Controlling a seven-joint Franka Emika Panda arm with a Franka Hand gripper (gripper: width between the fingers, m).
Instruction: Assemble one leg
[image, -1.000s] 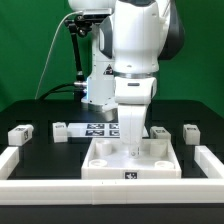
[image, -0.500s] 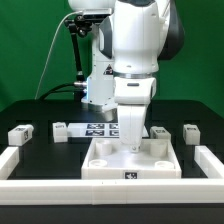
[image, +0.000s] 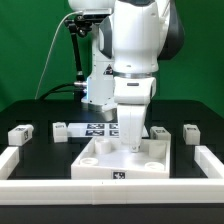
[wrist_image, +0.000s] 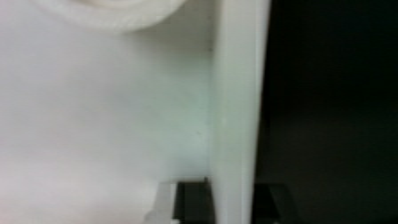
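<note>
The tray (image: 150, 168) has turned a little since half a second ago, and its front tag now sits nearer the exterior view's left. A loose leg (image: 20, 132) lies on the desk (image: 50, 150) at that side, with others near the marker board (image: 100, 128). The end effector (image: 133, 142) stands low inside the tray, probably gripping its wall. The next move calls for dragging the tray by its wall. Its grip has closed on something thin.

The square white tray (image: 145, 170) has been swung askew and shifted toward the exterior view's left, relative to the marker board (image: 100, 128).
</note>
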